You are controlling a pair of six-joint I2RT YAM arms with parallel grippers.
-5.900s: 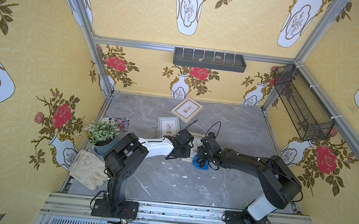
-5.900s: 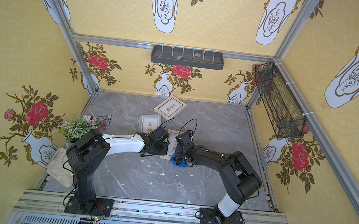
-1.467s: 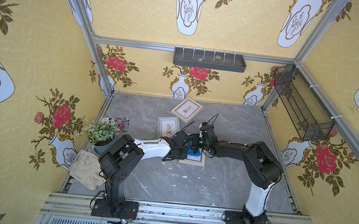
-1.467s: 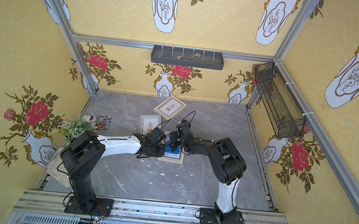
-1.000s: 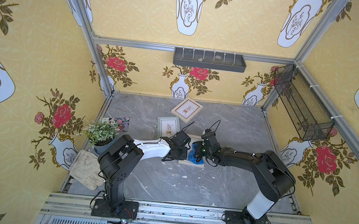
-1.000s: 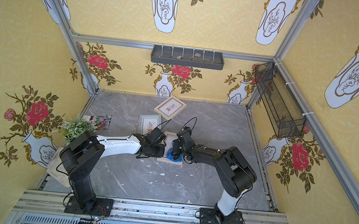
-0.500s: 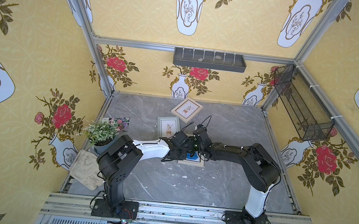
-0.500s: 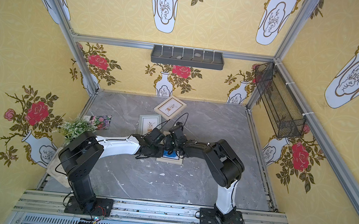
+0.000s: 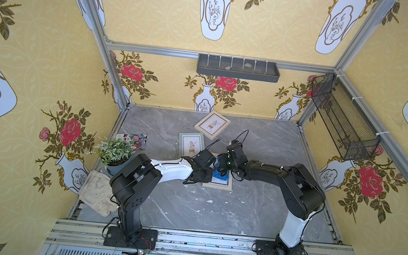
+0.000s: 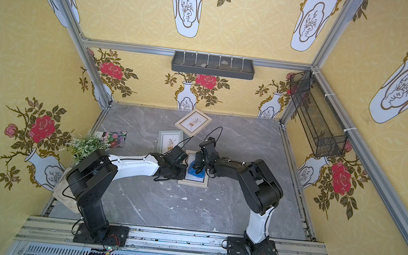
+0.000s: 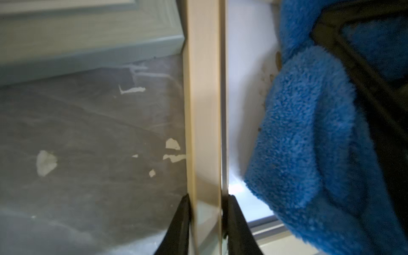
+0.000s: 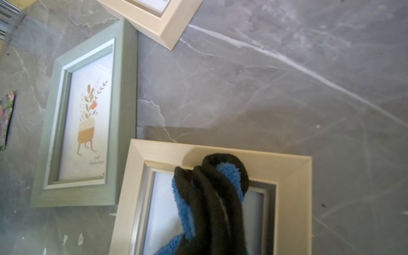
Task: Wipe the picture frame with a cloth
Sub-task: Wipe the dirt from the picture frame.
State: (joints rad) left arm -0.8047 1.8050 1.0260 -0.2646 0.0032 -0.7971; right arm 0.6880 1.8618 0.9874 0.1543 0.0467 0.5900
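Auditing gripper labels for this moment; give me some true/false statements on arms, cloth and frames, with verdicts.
1. The right gripper holds the blue cloth on the near beige frame. True.
2. The left gripper is open, clear of that frame. False: it clamps the frame's side rail.
3. A green frame lies flat beside the near beige frame. True.
4. The cloth rests on the green frame. False: it is on the near beige frame's glass.
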